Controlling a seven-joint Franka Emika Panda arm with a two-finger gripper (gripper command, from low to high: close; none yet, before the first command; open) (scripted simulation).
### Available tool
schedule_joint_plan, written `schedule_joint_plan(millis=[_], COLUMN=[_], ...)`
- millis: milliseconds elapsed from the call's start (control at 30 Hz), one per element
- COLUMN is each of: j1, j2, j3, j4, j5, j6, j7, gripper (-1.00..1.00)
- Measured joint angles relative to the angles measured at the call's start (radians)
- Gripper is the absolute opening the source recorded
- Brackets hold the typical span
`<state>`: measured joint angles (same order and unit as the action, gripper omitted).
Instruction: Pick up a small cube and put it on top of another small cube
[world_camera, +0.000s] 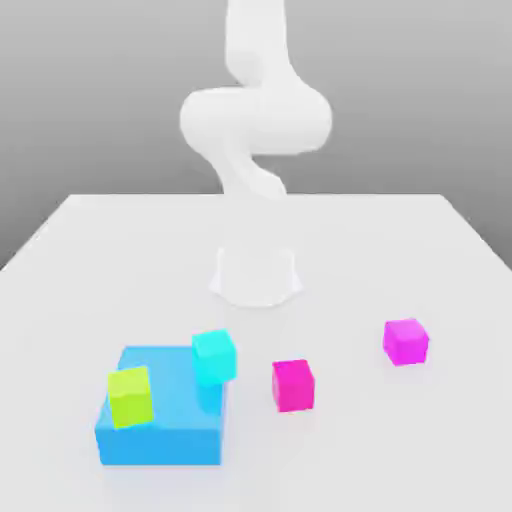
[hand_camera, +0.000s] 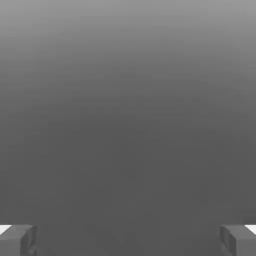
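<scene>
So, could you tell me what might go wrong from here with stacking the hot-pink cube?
The violet-magenta cube looks much like the hot-pink cube, so the wrong one might be picked. The cyan cube sits at the edge of the big blue block, near the hot-pink cube, and could be knocked. The gripper stands open with no cube between its fingers, so the whole approach remains.

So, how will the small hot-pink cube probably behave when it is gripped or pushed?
The hot-pink cube looks rigid, so it should keep its shape. Its flat faces suggest sliding, not rolling. Its glossy sides may be slightly slippery for the open end effector.
</scene>
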<state>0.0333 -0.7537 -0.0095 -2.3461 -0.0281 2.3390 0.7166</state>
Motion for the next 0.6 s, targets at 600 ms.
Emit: schedule_joint_plan(millis=[600], j1=[0.208], j2=[0.333], j3=[-0.137], j4=[-0.332], j5=[-0.137], j6=[0.279], j7=[-0.655], gripper=[0.00])
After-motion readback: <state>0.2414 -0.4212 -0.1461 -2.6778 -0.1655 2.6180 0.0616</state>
